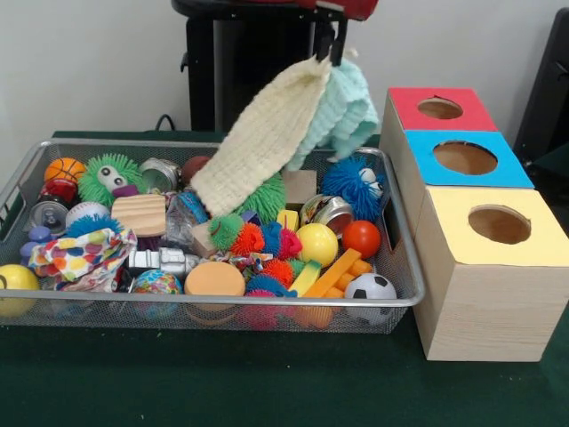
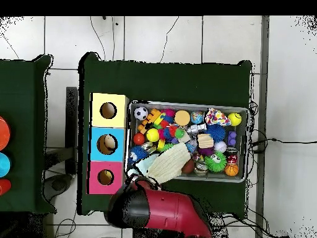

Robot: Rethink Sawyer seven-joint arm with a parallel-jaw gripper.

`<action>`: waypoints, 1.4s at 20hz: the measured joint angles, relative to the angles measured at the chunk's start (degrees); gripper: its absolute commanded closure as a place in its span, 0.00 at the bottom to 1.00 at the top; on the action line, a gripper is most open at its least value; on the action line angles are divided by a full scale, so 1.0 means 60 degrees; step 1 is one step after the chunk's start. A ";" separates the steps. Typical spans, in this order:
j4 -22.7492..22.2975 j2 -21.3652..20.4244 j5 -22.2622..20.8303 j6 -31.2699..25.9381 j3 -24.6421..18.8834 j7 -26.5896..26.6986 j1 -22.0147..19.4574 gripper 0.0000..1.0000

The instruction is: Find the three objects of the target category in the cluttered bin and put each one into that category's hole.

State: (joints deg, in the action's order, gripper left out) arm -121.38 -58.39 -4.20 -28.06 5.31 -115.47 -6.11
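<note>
Two knitted cloths, one cream [image 1: 267,133] and one mint [image 1: 342,111], are held pinched by a top corner in the closed gripper [image 1: 331,46] above the bin [image 1: 402,302], likely for carrying to the hole [image 1: 439,108] at three o'clock.

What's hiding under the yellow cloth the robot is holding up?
Under the yellow cloth a green spiky ball peeks out in the bin. Whatever lies behind the cloth's upper part is covered.

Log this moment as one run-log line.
claw: shut on cloths | cloths: two, lifted, lower ends trailing in bin | red-topped hole: nothing seen inside
</note>
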 measured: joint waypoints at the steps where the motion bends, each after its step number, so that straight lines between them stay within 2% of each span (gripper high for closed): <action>1: -0.0017 -0.0051 0.0045 -0.0071 0.0001 0.0000 0.0056 1.00; 8: -0.0173 -0.0452 0.0522 -0.0410 0.0029 0.0000 0.0446 1.00; 15: -0.0351 -0.0469 0.0828 0.0099 -0.0098 0.0000 0.0116 1.00; 19: -0.0440 -0.0254 0.0828 0.1418 -0.0248 0.0000 -0.0405 1.00; 21: -0.0475 -0.0038 0.0800 0.2506 -0.0342 0.0000 -0.0696 1.00; 22: -0.0475 0.0284 0.0679 0.3804 -0.0405 0.0000 -0.0941 1.00; 28: -0.0411 0.1286 0.0374 0.6298 -0.0411 0.0000 -0.1083 1.00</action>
State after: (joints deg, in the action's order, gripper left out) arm -123.85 -50.68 -1.95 9.73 2.84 -115.47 -12.61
